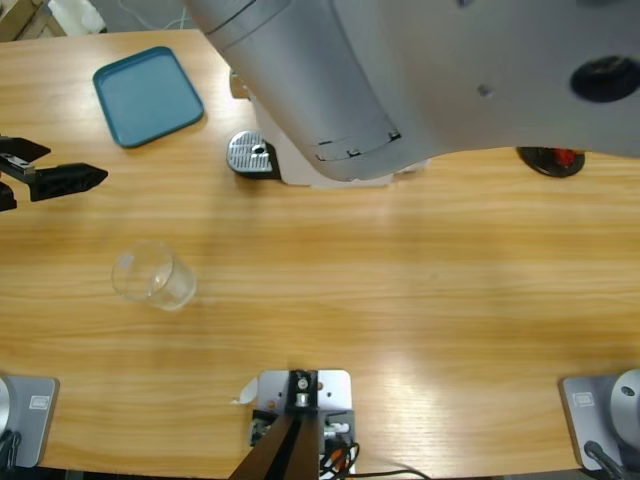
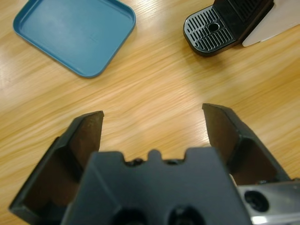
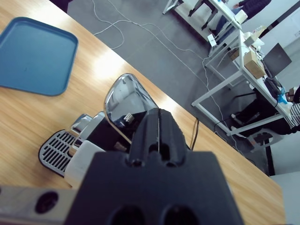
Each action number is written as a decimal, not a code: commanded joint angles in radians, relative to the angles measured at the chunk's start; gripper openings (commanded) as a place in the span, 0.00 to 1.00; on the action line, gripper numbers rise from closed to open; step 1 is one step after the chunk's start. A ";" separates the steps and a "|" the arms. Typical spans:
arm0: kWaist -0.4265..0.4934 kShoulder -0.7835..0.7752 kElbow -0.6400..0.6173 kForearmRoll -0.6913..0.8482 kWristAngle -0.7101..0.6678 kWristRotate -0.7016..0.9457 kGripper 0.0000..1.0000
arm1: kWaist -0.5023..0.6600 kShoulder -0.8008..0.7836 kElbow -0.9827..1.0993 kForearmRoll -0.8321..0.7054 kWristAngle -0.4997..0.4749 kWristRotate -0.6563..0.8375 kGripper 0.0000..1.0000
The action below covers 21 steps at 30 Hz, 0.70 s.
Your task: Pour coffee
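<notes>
Clear glass tumbler [image 1: 153, 276], lower left of frame: judged light, slippery, fragile; best gripped mid-wall. Left gripper [image 1: 70, 178] spread wide, empty. Right gripper [image 3: 159, 136] closed, empty.

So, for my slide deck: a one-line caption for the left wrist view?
Open left gripper hovering over the wooden table, blue tray and coffee machine drip grate ahead.

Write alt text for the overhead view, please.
A clear glass tumbler stands alone on a long wooden table, with the left gripper open nearby. Farther back lie a teal rectangular tray and a coffee machine's perforated drip tray, the machine itself mostly hidden under a silver arm.
</notes>
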 commanded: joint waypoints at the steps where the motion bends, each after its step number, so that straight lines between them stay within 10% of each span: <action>1: -0.006 0.028 0.029 -0.008 -0.021 0.010 0.91 | -0.005 0.118 0.033 -0.008 0.040 0.011 0.00; 21: -0.008 0.028 0.029 -0.008 -0.022 0.010 0.91 | -0.010 0.181 0.066 -0.027 0.055 0.079 0.00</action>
